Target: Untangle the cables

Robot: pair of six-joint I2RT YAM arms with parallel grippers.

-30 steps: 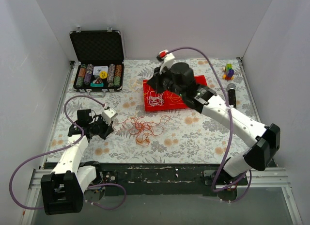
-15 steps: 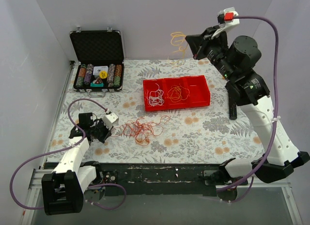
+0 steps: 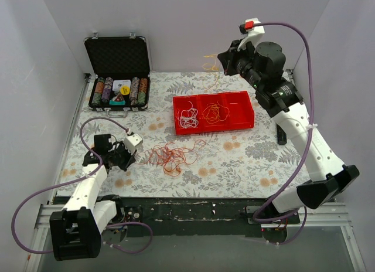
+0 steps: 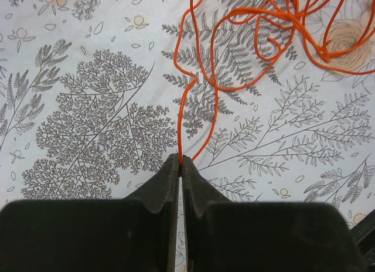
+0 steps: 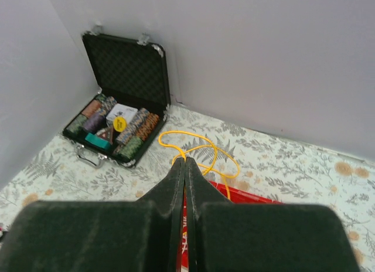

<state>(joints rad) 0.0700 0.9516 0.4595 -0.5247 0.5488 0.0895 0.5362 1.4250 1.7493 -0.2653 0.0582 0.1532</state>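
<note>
Yellow cable (image 5: 176, 132) just lifted clear of the red tangle; right pincer (image 3: 221, 58) clamped on it, high above the bench (image 3: 252, 160); left pincer (image 4: 180, 160) grips a red cable (image 4: 179, 131) end beside the red tangle (image 3: 173, 155); one strand freed, tangle still to sort.

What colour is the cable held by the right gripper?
Yellow: the cable pinched in the right gripper shows best in the right wrist view.
</note>
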